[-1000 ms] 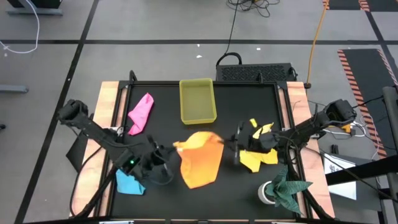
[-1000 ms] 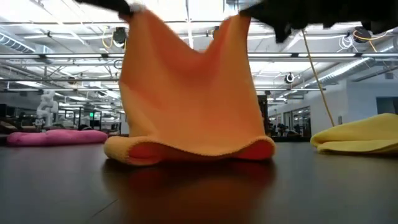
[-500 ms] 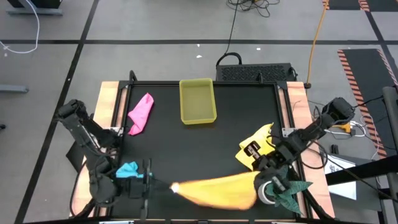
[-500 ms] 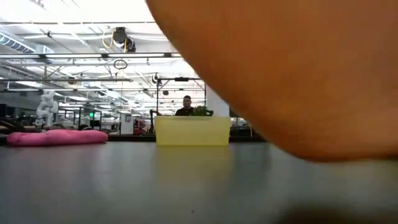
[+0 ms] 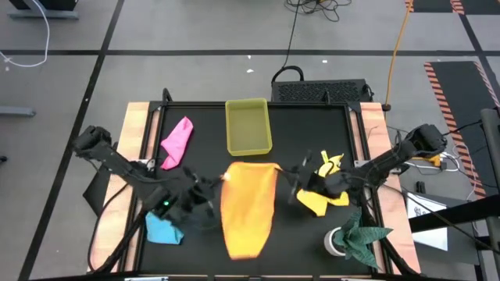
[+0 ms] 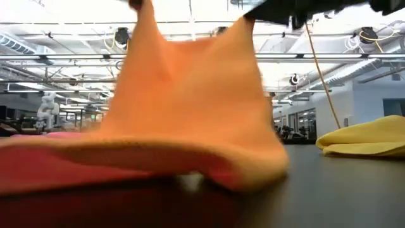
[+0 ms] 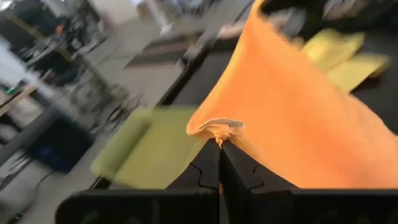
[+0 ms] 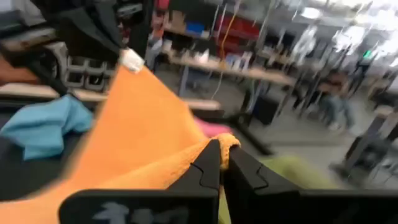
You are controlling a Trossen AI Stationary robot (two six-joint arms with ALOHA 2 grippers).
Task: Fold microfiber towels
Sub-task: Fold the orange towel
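The orange microfiber towel (image 5: 248, 207) hangs by its far edge between my two grippers above the middle of the table and streams out toward the near edge. Its near end (image 6: 190, 171) is blurred just above the table. My left gripper (image 5: 221, 182) is shut on one far corner. My right gripper (image 5: 283, 179) is shut on the other. The pink towel (image 5: 177, 142) lies at the far left, the light blue one (image 5: 162, 228) at the near left, and the yellow one (image 5: 324, 191) at the right. My left gripper pinches the towel's far left corner (image 7: 217, 127) between its two fingertips, coming from the table's left and slanting slightly down. The corner is lifted clear and the cloth runs away from it. My right gripper pinches the far right corner (image 8: 227, 142) between its fingertips, coming about level from the table's right. The edge between the two corners (image 6: 190, 38) sags a little.
A translucent yellow tray (image 5: 248, 126) stands at the far middle of the table. A dark green plant in a white pot sits at the near right corner. The black tabletop (image 5: 312, 140) has wooden side rails.
Both grippers swung toward the table's near edge with the orange towel, then back to the middle, and stayed shut. The towel, which hung with its lower part bunched on the table, now streams out flat toward the near edge.
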